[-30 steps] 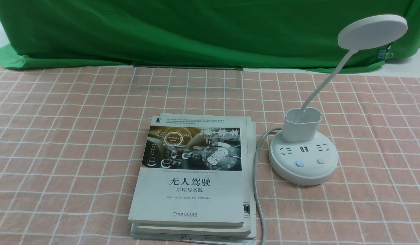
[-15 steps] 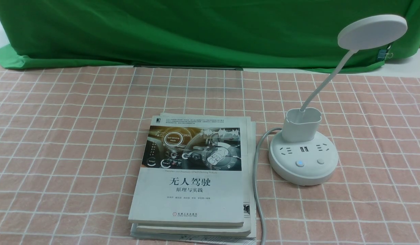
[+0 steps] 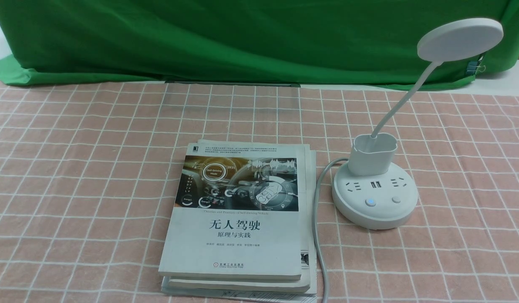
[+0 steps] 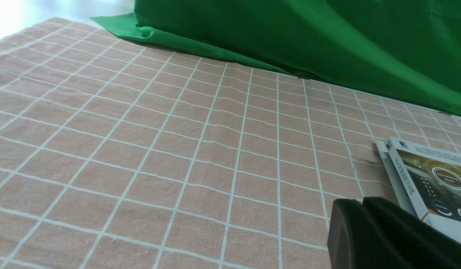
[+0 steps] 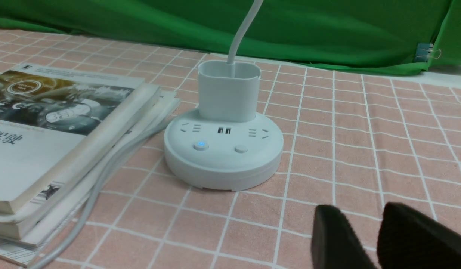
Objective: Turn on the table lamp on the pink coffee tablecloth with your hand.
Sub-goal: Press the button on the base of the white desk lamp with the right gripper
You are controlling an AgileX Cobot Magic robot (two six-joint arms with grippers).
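While both arms sat out of the front view, I had only the wrist cameras to judge them by. The right hand (image 5: 363, 213) was released, its two black fingers standing apart with checked cloth showing between them and nothing held. The left hand (image 4: 361, 202) looked clenched, fingers pressed together on nothing. The table lamp (image 3: 374, 162) stood on the pink coffee tablecloth (image 3: 95, 168), on the robot's right half of the worktop and just beside the stack of books (image 3: 238, 210). From the right wrist camera its round base (image 5: 223, 160) lay ahead and to the left of the right hand, near but apart, with bare cloth between. The side carrying the buttons faced the fingers. The left wrist camera showed only cloth and a corner of the books, so I judged the right arm the nearer one for the press. The base itself has no long axis. The thin neck (image 3: 404, 99) rose from the cup holder (image 3: 373, 155) and leaned away towards the robot's right, ending in the disc head (image 3: 460, 40), which showed no glow I could make out. By my count there was one lamp, one white cord (image 3: 318, 235) and two buttons. One button was lit blue (image 3: 370, 202) and one was plain (image 3: 396, 200). I could not tell which of them worked the lamp. The books seemed three deep, and one green cloth (image 3: 242, 38) hung behind.
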